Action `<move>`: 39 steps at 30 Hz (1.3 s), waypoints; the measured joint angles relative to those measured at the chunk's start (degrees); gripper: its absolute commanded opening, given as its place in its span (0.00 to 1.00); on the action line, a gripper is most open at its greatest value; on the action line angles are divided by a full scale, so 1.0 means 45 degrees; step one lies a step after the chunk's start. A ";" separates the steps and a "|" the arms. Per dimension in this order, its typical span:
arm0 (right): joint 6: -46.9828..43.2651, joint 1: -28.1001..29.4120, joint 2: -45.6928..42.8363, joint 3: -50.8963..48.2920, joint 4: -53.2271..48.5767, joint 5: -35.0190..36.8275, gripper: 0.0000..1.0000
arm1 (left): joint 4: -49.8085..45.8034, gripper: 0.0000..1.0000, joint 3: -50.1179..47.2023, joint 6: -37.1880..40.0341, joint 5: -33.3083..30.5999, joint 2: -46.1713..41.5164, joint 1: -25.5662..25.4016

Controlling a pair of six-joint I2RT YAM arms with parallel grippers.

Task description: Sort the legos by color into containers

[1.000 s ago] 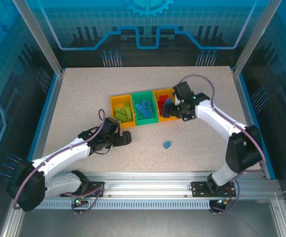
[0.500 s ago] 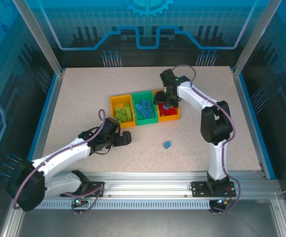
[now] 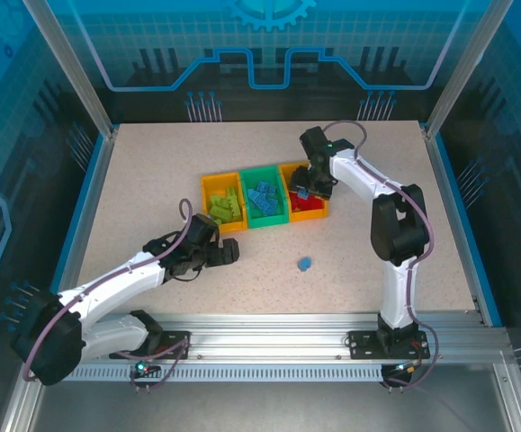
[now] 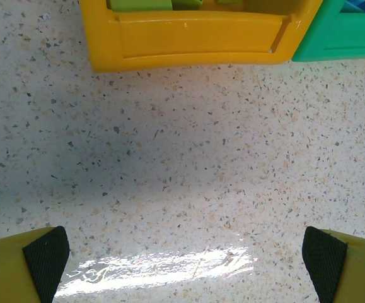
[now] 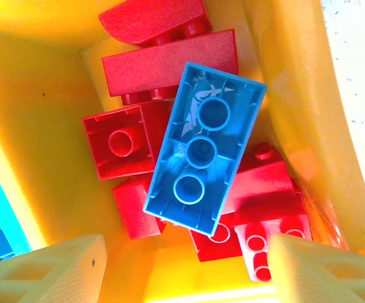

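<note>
Swinging inward, the right pincer point(image 3: 305, 191) is hovering released over the orange-yellow plastic bin point(image 3: 325, 210). Its wrist view is showing an upturned blue plastic brick point(image 5: 205, 148) atop red plastic bricks point(image 5: 122, 142). The left pincer point(image 4: 185, 259) is gaping.

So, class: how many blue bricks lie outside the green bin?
2. A loose blue brick lies on the table; an upturned blue brick lies on red bricks in the right orange bin. The right arm may hide more.

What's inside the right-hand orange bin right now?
The right-hand orange bin holds several red bricks, with one blue brick lying hollow side up on top of them. It covers parts of the reds beneath, so their exact count and anything under them cannot be seen.
</note>
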 measured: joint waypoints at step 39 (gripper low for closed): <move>0.0092 0.0505 0.2492 0.3541 -0.2574 0.1676 0.54 | 0.0500 0.99 -0.0651 0.0044 0.0000 -0.0029 0.0000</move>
